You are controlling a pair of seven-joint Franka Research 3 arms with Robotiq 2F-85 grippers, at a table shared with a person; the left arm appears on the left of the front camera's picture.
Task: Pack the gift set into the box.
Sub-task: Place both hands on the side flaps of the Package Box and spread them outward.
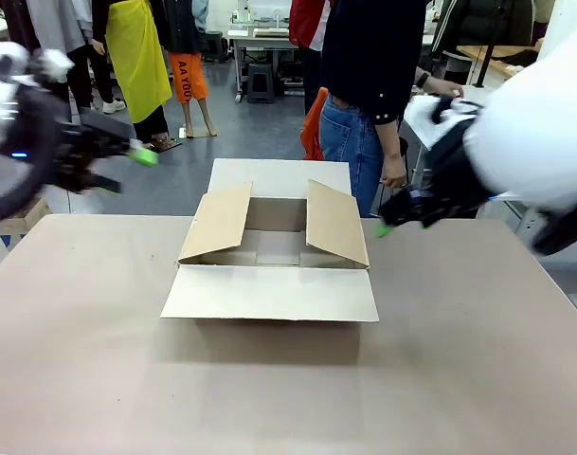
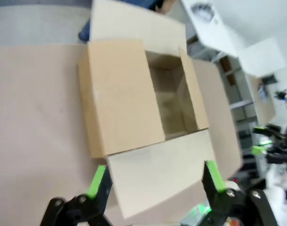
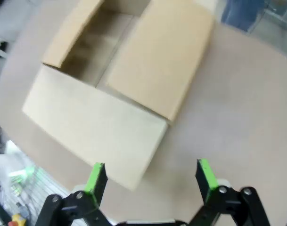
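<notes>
The box [image 1: 274, 248] stands open in the middle of the table, near and far flaps spread, side flaps leaning inward, and its inside bare. The gift set is out of view. My left gripper [image 1: 141, 154] hovers high at the far left, away from the box. In the left wrist view the left gripper [image 2: 155, 172] is open off to the left of the box [image 2: 169, 101]. My right gripper [image 1: 384, 226] hangs just off the box's right flap. The right wrist view has the right gripper [image 3: 149, 169] open to the right of the box [image 3: 134, 70], with nothing between its fingers.
A person [image 1: 364, 76] in a dark top and jeans stands at the far side behind the box, one hand [image 1: 394, 175] hanging down. Bare table [image 1: 269, 389] spreads in front of and beside the box. My right arm's white body [image 1: 534, 133] looms at right.
</notes>
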